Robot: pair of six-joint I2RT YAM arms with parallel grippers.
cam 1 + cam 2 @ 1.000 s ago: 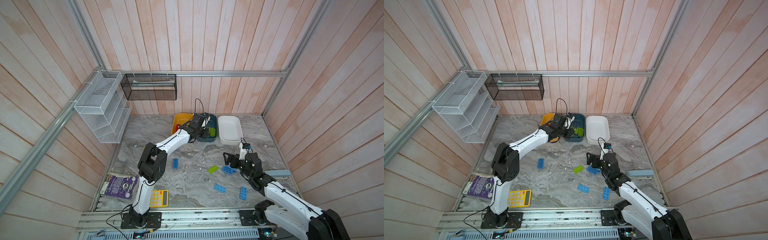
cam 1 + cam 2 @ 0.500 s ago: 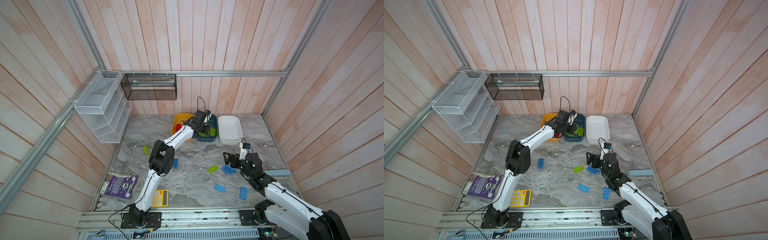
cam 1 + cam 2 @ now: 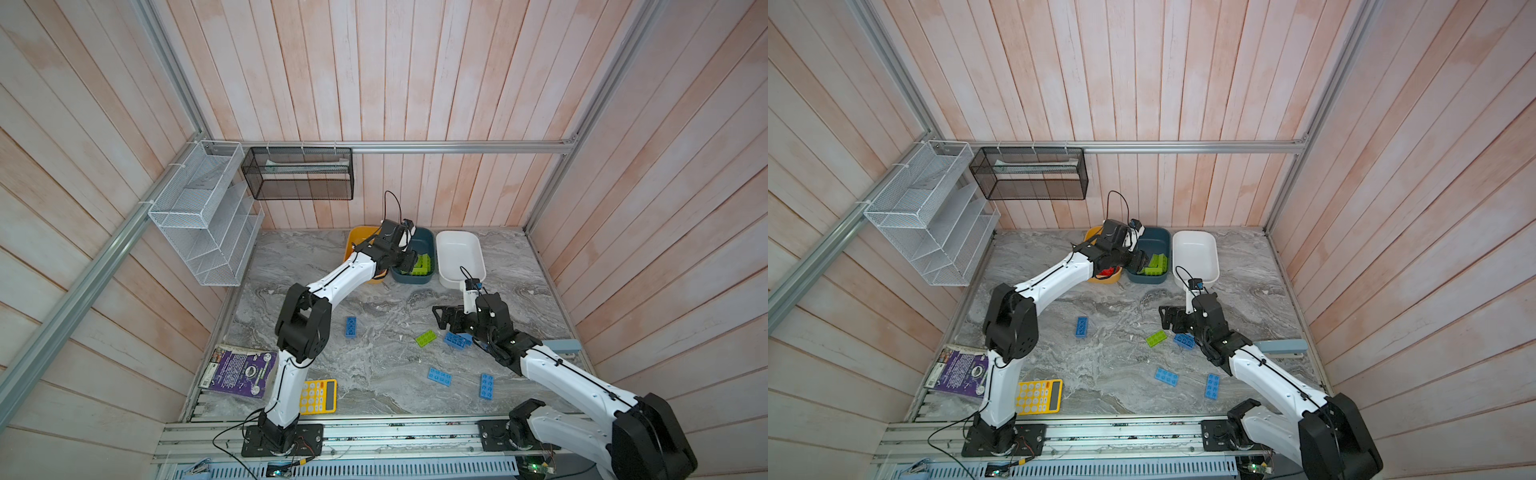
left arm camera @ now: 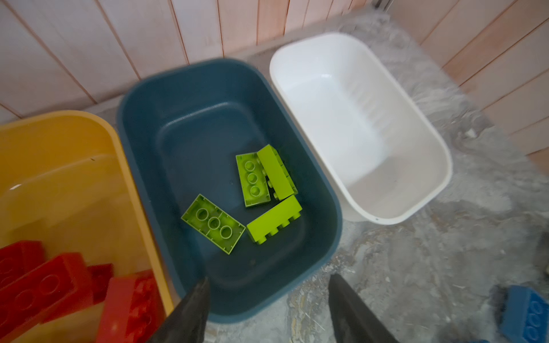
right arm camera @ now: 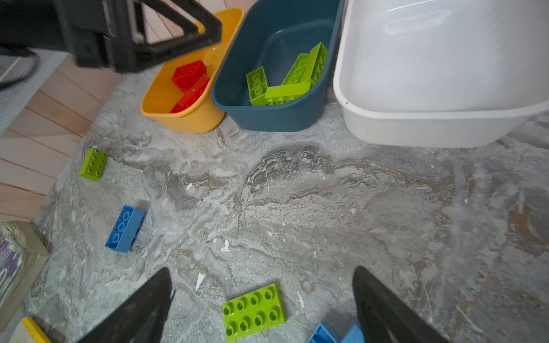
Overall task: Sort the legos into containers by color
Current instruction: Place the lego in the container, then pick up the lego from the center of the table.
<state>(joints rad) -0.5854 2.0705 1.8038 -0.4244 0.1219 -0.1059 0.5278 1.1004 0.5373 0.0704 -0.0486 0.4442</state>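
Position in both top views: I hold the left gripper (image 3: 409, 264) over the teal tub (image 3: 422, 241), the right gripper (image 3: 444, 320) well in front of that tub, near loose blue legos (image 3: 439, 376). Left wrist: jaws parted, nothing held; four green legos (image 4: 214, 222) inside the teal tub, red legos (image 4: 44, 285) in the yellow tub (image 4: 59, 142) beside it. Right wrist: jaws wide, nothing held; one green lego (image 5: 254, 311) lies before that tub

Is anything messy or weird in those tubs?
Nothing is in the wrong tub. The green legos in the teal tub lie jumbled: two upside down, two tipped on their sides. The white tub is empty.
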